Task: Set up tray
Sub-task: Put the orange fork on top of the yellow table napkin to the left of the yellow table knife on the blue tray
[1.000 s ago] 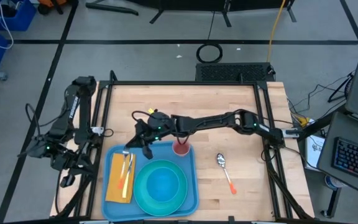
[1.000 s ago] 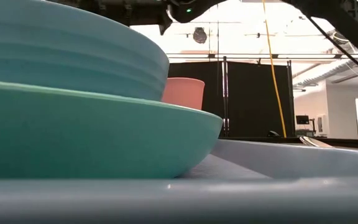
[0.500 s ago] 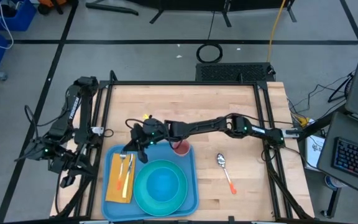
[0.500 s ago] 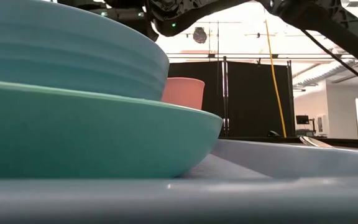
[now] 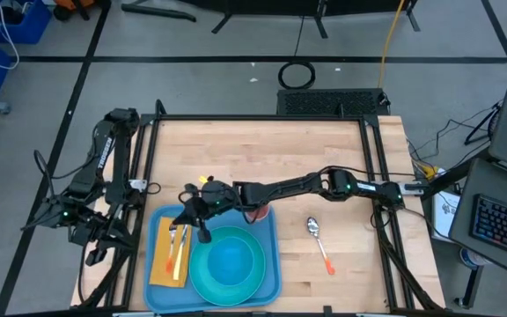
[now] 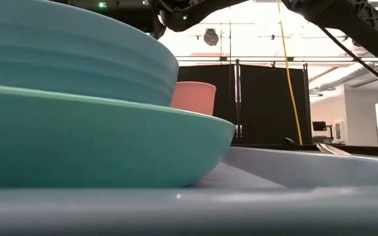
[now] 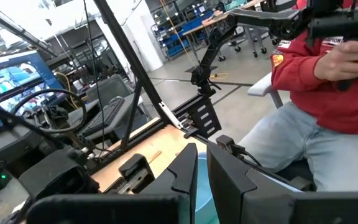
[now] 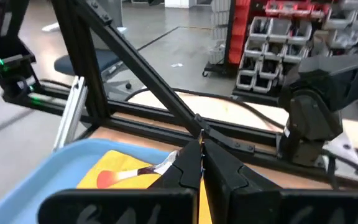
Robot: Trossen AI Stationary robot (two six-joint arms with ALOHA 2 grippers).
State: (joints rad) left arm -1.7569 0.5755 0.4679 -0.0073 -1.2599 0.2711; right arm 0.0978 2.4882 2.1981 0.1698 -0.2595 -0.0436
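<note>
Now we see our right gripper (image 5: 194,222) pinched shut, empty, over the tray (image 5: 269,264) near the fork (image 5: 173,238); our left gripper (image 7: 201,177) waits nearly closed beside the table.

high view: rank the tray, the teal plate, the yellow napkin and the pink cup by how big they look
1. tray, largest
2. teal plate
3. yellow napkin
4. pink cup, smallest, partly hidden by the right arm

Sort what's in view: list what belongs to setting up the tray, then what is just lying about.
Belongs to the job: tray, plate, bowl, pink cup, yellow napkin, fork, spoon on the table, right gripper.

Lying about: cable coil, keyboard.
</note>
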